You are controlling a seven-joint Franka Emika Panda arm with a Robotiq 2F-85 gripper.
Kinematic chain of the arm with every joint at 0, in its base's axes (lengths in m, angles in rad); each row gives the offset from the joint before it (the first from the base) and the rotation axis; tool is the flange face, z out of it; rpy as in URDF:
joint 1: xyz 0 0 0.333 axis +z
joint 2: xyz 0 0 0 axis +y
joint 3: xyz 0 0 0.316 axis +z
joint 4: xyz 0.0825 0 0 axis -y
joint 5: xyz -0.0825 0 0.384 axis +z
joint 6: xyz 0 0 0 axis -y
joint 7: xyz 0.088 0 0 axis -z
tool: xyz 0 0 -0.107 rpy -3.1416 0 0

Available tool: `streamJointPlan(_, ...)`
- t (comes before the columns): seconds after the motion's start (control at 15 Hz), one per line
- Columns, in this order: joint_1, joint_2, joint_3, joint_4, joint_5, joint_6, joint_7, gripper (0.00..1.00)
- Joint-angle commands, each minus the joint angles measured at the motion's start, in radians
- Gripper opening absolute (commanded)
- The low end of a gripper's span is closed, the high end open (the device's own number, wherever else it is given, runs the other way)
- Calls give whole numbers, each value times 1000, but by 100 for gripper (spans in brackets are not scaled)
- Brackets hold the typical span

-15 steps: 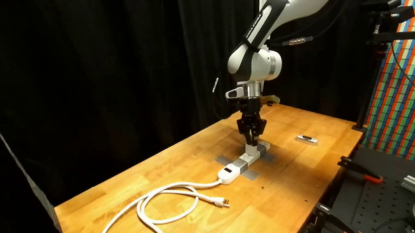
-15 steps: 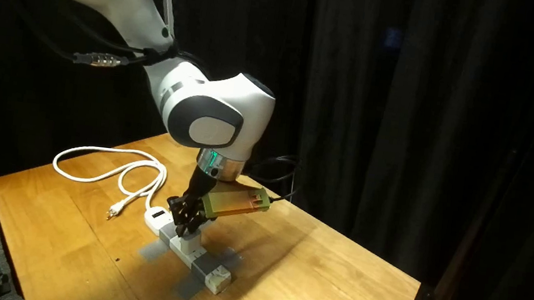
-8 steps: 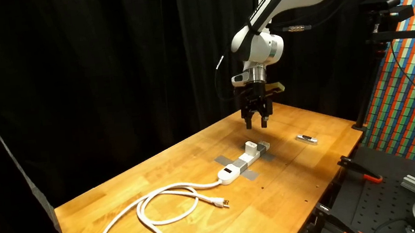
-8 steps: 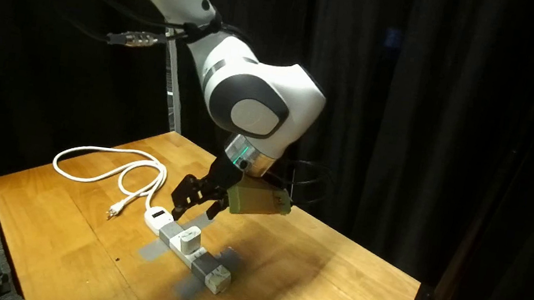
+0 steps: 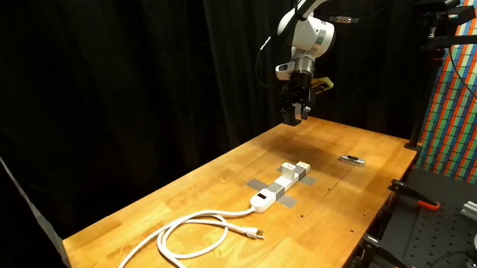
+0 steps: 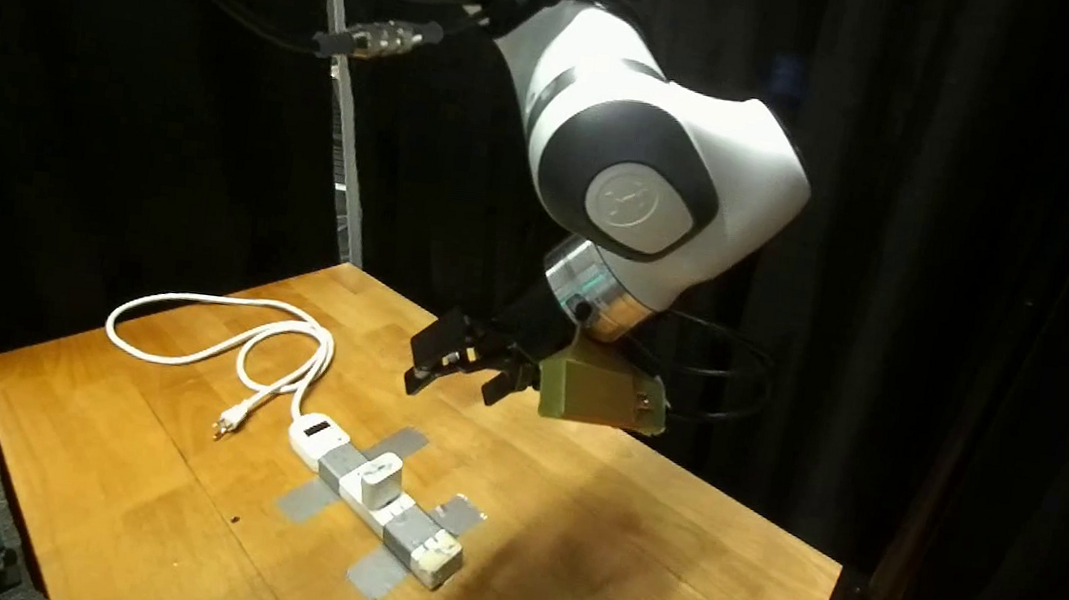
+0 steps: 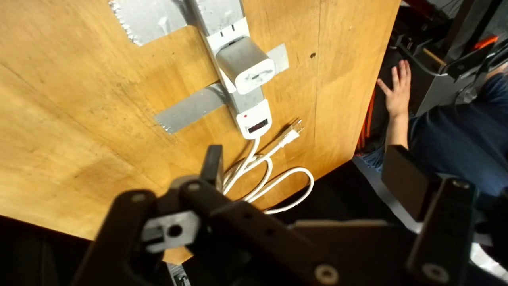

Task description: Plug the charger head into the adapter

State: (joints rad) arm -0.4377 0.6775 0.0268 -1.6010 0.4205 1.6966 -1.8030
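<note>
Your end effector (image 6: 456,387): one, black, tilted, hanging above the worktop (image 5: 208,187). Fingers (image 7: 212,165) spread wide apart, nothing held between them.

Green box (image 6: 596,393): mounted beside your end effector, to its right in an exterior view.

Charger head (image 7: 246,65): white, block-shaped. Stands upright on top of the adapter (image 6: 356,492), well apart from your fingers; how deep it is seated, you cannot tell.

Adapter: white bar, dark switch (image 7: 258,126) at one end, two grey tape bands (image 6: 341,465) across it, the charger head between them. In an exterior view you see it run from far left to near right.

Grey tape strips (image 6: 380,572): four, flat on the worktop, on both sides of the adapter.

White cable (image 6: 223,299): leaves the switch end and lies looped on the far left of the worktop in an exterior view. Its pronged plug (image 6: 229,419) rests to the left of the adapter, apart from it.

Small piece (image 5: 352,160): silver and dark, lying to the right of the adapter in an exterior view.

Clamps (image 5: 414,196): two, black and orange, by the worktop's right edge in an exterior view.

Hand (image 7: 398,95): a person's, bare, past the worktop's right edge in your wrist view.
</note>
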Motion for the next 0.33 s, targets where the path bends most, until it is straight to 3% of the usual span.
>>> streamJointPlan(0.0,-37,106,-13,179,35,-233,23,100)
streamJointPlan(0.07,-7,40,-28,70,20,-111,1,100)
streamJointPlan(0.27,-29,86,-29,132,24,-194,1,100)
